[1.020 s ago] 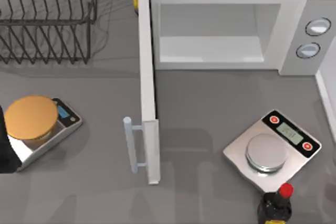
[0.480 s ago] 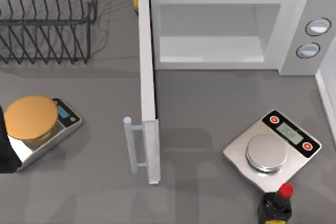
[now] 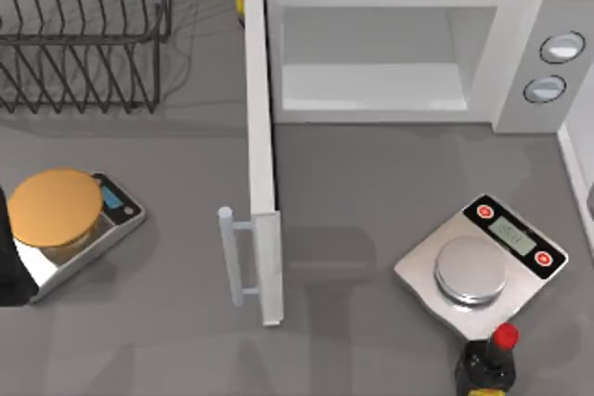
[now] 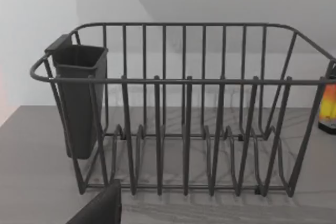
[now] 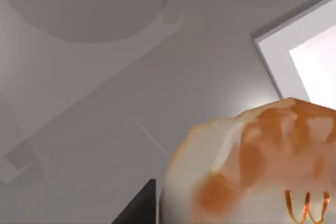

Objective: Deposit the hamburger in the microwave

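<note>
1. I see a grey worktop (image 3: 371, 192) against a pale back wall. The microwave (image 3: 399, 53) sits at 12 to 1 o'clock with its door (image 3: 260, 164) swung out toward me, bar handle (image 3: 232, 257) on the outer face, cavity bare and two knobs (image 3: 554, 64) on its right panel.
2. A wire dish rack (image 3: 83, 34) stands at 10 o'clock with a dark cutlery cup (image 4: 79, 98) on one end. A scale with an orange disc (image 3: 54, 208) lies at 9 o'clock, a steel scale (image 3: 481, 266) at 4 o'clock, a red-capped bottle (image 3: 487, 366) at 5 o'clock.
3. Compared with a second ago, nothing on the worktop has shifted.
4. The hamburger (image 5: 252, 166) sits close up in my right wrist view, above the worktop beside a white microwave edge. I cannot tell how the right fingers stand, nor the left ones.
5. My left arm (image 3: 11, 271) rests at the left edge.
6. Open worktop lies between the door and the steel scale.
</note>
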`<action>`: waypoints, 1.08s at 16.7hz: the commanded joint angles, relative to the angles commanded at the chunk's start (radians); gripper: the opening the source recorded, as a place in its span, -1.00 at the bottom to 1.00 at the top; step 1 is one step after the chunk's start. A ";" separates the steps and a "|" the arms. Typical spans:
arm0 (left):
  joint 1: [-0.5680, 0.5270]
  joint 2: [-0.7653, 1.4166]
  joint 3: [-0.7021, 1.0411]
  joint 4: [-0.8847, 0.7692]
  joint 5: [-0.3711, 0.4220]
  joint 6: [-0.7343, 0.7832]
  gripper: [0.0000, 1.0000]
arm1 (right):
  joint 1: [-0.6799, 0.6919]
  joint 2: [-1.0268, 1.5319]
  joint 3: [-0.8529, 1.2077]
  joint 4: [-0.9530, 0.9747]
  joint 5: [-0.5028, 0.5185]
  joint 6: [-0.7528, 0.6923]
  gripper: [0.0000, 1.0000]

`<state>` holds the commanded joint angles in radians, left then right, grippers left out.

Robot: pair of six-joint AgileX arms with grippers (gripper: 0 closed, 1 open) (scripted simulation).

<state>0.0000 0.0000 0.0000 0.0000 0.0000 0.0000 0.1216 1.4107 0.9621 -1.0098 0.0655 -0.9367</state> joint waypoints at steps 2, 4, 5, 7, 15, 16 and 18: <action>0.000 0.000 0.000 0.000 0.000 0.000 1.00 | 0.046 0.075 0.037 0.126 0.053 0.089 -1.00; 0.000 0.000 0.000 0.000 0.000 0.000 1.00 | 0.099 0.166 0.072 0.286 0.114 0.201 -1.00; 0.000 0.000 0.000 0.000 0.000 0.000 1.00 | 0.127 0.216 0.088 0.376 0.146 0.263 -1.00; 0.000 0.000 0.000 0.000 0.000 0.000 1.00 | 0.187 0.322 0.114 0.574 0.210 0.396 -1.00; 0.000 0.000 0.000 0.000 0.000 0.000 1.00 | 0.417 0.706 0.153 1.371 0.449 0.959 -1.00; 0.000 0.000 0.000 0.000 0.000 0.000 1.00 | 0.440 0.735 0.158 1.442 0.474 1.018 -1.00; 0.000 0.000 0.000 0.000 0.000 0.000 1.00 | 0.477 0.778 0.168 1.553 0.514 1.118 -1.00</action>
<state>0.0000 0.0000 0.0000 0.0000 0.0000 0.0000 0.5990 2.1888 1.1299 0.5430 0.5800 0.1812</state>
